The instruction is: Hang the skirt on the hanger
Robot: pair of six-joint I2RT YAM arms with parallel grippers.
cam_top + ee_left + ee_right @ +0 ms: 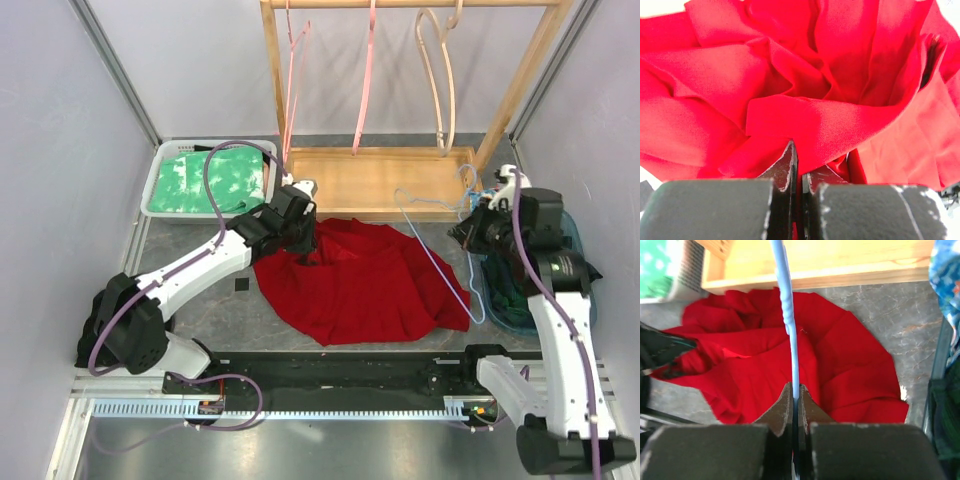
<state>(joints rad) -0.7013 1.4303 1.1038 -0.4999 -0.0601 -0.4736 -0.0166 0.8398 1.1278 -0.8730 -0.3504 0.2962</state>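
Noted red skirt (360,285) fanned out over the middle of the grey tabletop (215,305), between the two arms and just short of the wooden rack (380,180) at the back. Found left pincer (796,150) closed hard on a fold at the skirt's upper-left edge, with cloth bunched and folded over the tips; cannot tell whether that fold is the waistband. Found right pincer (795,390) likewise closed, nipping the thin wire of a pale blue hanger (440,262). Traced the hanger's long axis on a slant, from near the rack's front edge down toward the near right, crossing the skirt's right-hand margin; cannot tell whether resting on the cloth or held just above it. From the right wrist view, saw the wire running straight out from the jaws across the red cloth. Placed the bulk of the skirt to the left of the right pincer, and the gripped fold at the far side of the cloth from the hanger, well apart. Judged the left arm nearer the skirt, the right nearer the hanger. Judged the next move to hinge on closing that gap: gripped edge carried rightward, or hanger slid leftward. Skirt not yet hung.
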